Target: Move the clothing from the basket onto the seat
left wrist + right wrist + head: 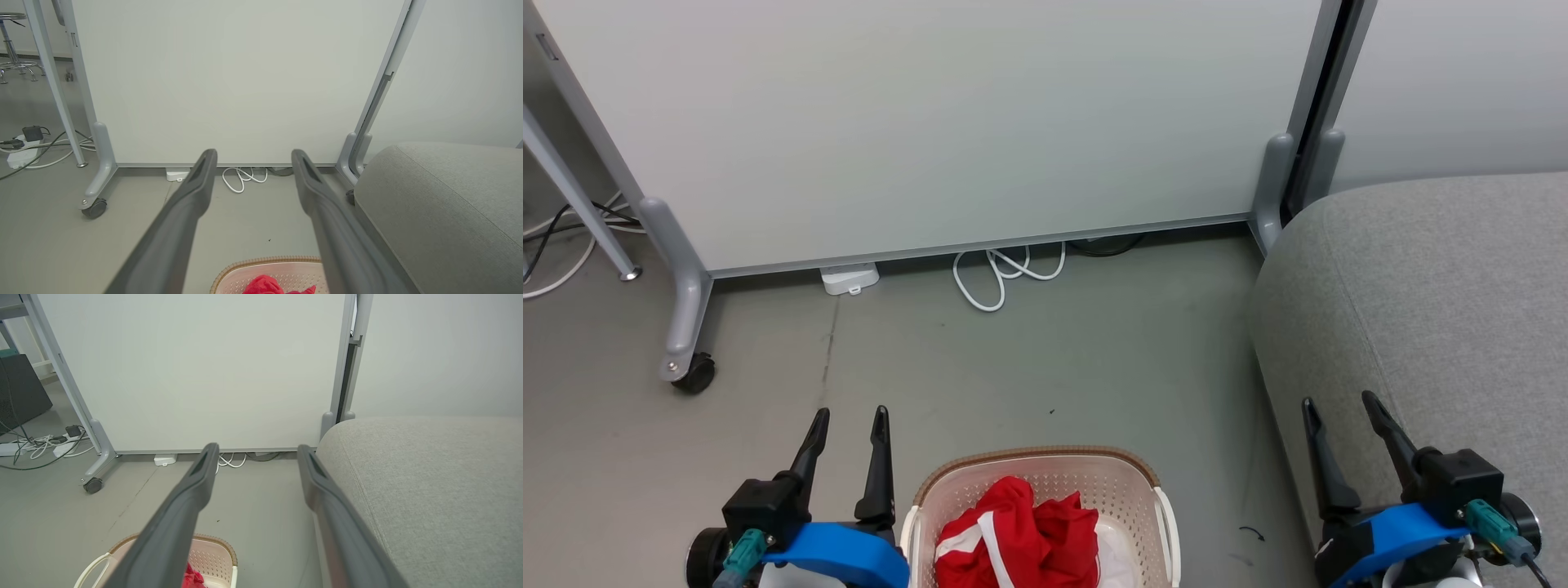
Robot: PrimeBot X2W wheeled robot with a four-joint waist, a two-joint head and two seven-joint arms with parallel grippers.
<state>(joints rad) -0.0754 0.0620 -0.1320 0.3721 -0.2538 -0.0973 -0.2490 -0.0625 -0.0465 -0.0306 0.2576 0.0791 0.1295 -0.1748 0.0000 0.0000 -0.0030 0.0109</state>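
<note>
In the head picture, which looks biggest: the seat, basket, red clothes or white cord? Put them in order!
1. seat
2. basket, though the picture's bottom edge cuts it off
3. red clothes
4. white cord

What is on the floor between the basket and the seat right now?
In the head view, a strip of floor separates the basket from the seat. It carries a small dark curled scrap and nothing bulky.
</note>
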